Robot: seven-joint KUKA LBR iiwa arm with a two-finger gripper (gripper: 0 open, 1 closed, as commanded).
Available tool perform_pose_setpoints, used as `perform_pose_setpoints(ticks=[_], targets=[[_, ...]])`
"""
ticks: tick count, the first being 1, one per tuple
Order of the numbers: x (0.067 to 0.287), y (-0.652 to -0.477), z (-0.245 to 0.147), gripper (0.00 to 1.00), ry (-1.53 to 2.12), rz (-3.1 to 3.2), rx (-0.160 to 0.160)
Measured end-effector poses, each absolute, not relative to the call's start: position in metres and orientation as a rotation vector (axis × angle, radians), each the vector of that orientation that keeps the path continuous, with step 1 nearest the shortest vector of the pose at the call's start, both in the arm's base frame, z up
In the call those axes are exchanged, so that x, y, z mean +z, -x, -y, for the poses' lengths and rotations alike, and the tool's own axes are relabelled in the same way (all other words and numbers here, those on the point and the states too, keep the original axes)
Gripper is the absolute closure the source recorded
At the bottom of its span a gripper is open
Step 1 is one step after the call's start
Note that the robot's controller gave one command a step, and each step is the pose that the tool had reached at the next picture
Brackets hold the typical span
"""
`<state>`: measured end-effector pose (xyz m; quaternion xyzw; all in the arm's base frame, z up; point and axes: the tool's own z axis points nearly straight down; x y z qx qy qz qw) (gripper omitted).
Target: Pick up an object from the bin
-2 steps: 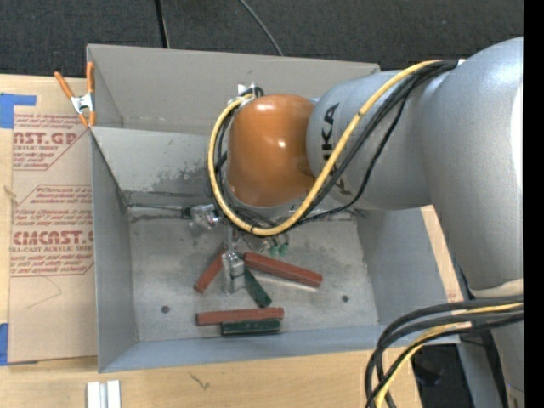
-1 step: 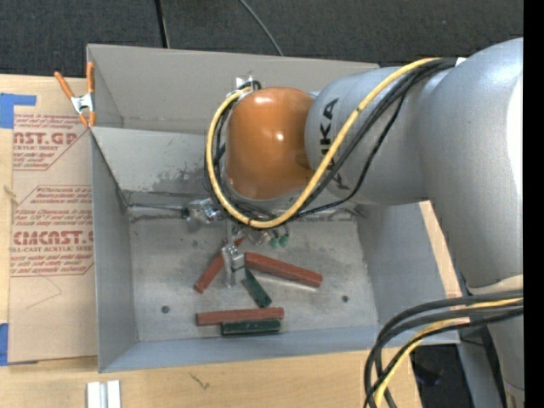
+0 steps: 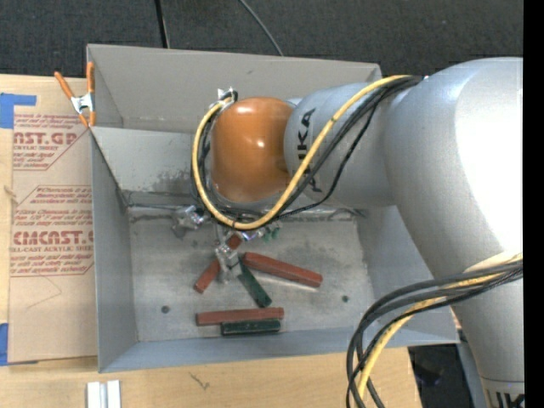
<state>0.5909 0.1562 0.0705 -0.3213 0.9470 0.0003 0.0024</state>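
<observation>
My gripper (image 3: pixel 226 257) hangs low in the middle of the bin, its metal fingertips just above the floor, under the orange dome. A short reddish-brown stick (image 3: pixel 206 277) lies slanted right below and left of the fingertips. A dark green stick (image 3: pixel 254 288) runs diagonally just right of them, and a longer red-brown stick (image 3: pixel 283 269) lies beside it to the right. The fingertips sit where these sticks meet; nothing is visibly held between them.
A red-brown stick (image 3: pixel 238 315) and a dark green stick (image 3: pixel 251 329) lie side by side near the bin's front wall. A small metallic part of my gripper shows at the back left. The arm covers the bin's right and back parts.
</observation>
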Motion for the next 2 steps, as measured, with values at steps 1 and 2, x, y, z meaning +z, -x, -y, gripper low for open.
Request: perform_pose_setpoints(ticks=[1,2], targets=[[0.07,-0.5934,-0.1542,1.0,1.057,-2.956,0.003],[0.07,-0.5934,-0.1543,1.0,1.057,-2.956,0.004]])
